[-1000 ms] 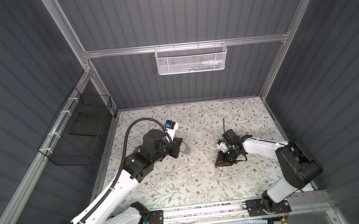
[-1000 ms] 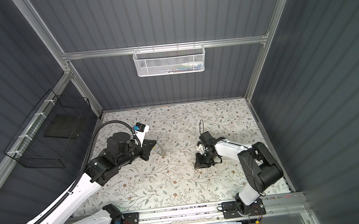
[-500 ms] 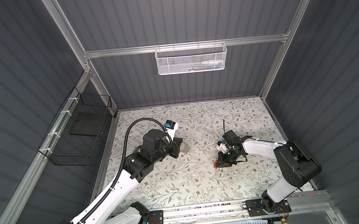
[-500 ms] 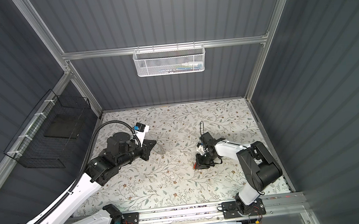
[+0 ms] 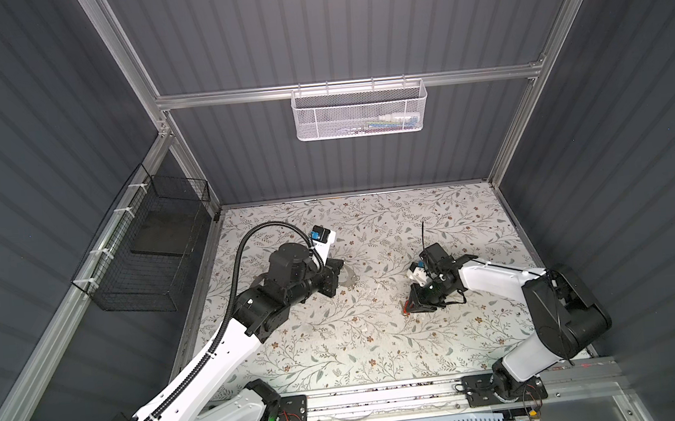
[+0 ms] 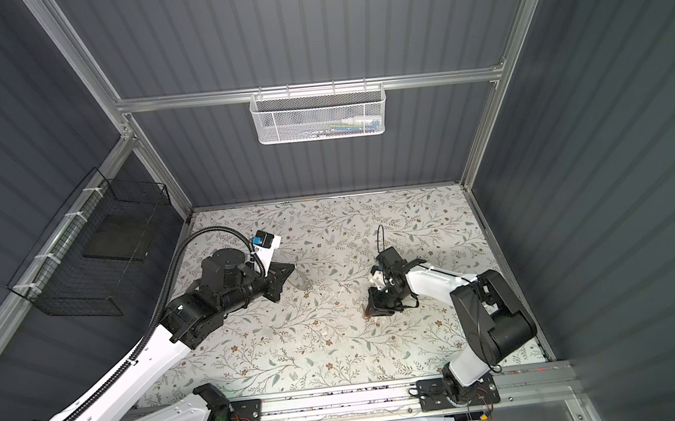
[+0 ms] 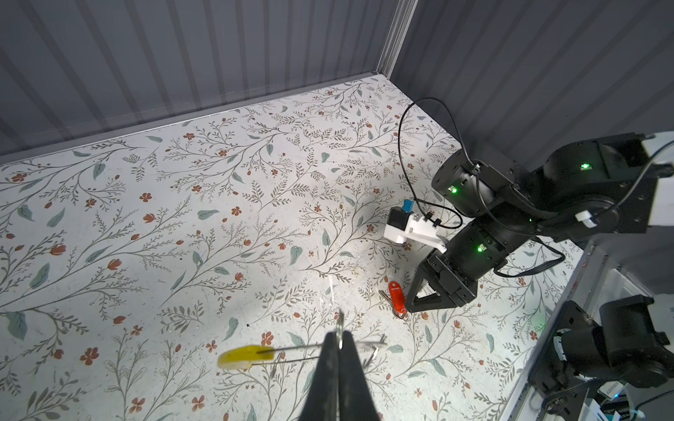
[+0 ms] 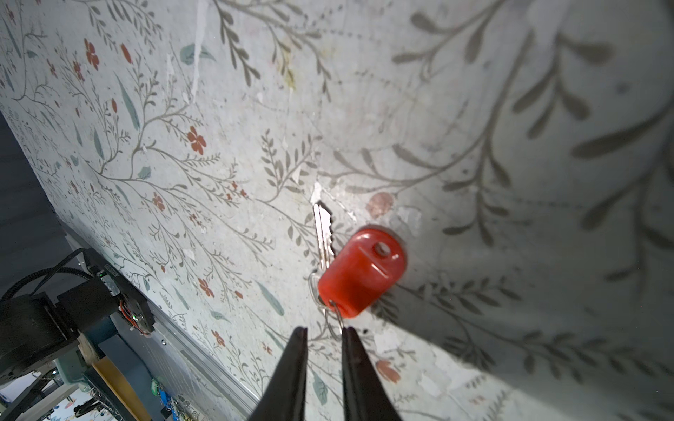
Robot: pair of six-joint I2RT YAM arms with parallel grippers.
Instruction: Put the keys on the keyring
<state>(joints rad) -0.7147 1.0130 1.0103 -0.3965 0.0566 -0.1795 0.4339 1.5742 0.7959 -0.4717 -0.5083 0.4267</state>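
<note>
While the keys [image 8: 323, 237] rest on the flowered table [image 8: 510, 109] under their red tag [image 8: 361, 271], my right gripper [image 8: 324, 332] straddles the tag's small wire loop [image 8: 337, 315]. Its jaws are narrowly apart, and I cannot tell whether they pinch it. My left gripper [image 7: 339, 340] is clenched on the keyring [image 7: 246, 357], well apart from the keys.

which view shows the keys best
The right wrist view: the keys sit close up, blade teeth and red tag sharp. The left wrist view shows them small and distant; both top views show only a red speck.
</note>
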